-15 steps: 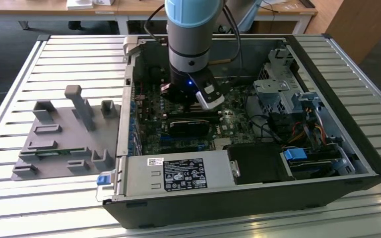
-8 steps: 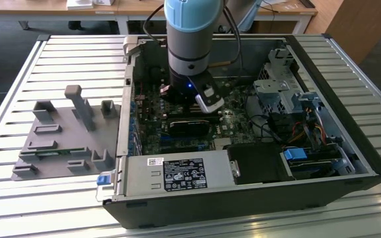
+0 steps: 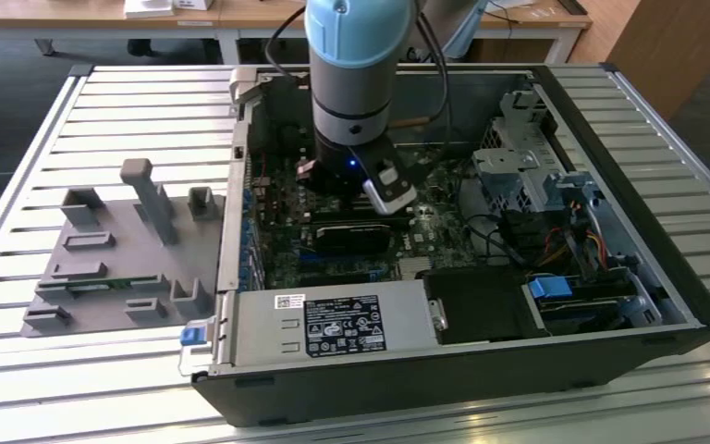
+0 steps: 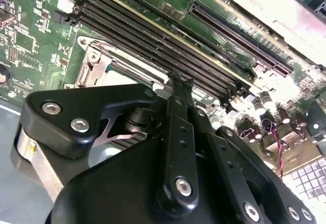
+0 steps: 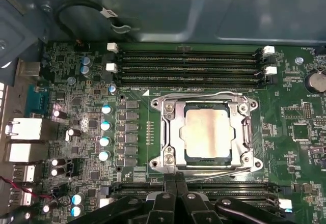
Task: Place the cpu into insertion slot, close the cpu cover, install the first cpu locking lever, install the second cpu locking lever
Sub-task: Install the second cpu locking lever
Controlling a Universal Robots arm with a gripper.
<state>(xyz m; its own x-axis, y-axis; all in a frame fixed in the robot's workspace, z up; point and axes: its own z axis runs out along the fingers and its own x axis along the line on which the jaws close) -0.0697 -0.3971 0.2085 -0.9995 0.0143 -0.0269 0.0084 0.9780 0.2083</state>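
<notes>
The silver-grey cpu [image 5: 206,132] lies flat in the insertion slot [image 5: 159,164] on the green motherboard. The silvery cpu cover [image 5: 170,132] lies down around it, and the chip shows through its window. One wire locking lever [image 5: 204,95] runs along the socket's side by the memory slots. The other lever [image 5: 219,170] runs along the side nearest my gripper [image 5: 175,179]. My gripper is shut with nothing visible between its fingers, its tips right at that lever's edge. In the second wrist view the gripper [image 4: 181,79] ends just beside the socket [image 4: 94,63]. My arm [image 3: 352,92] reaches down into the open computer case.
Long black memory slots [image 5: 188,66] flank the socket on two sides. Capacitors [image 5: 105,124] and rear ports [image 5: 20,132] stand beside it. A grey power supply [image 3: 330,324] and drive cage [image 3: 540,176] crowd the case. A grey fixture tray [image 3: 121,250] sits on the exterior view's left.
</notes>
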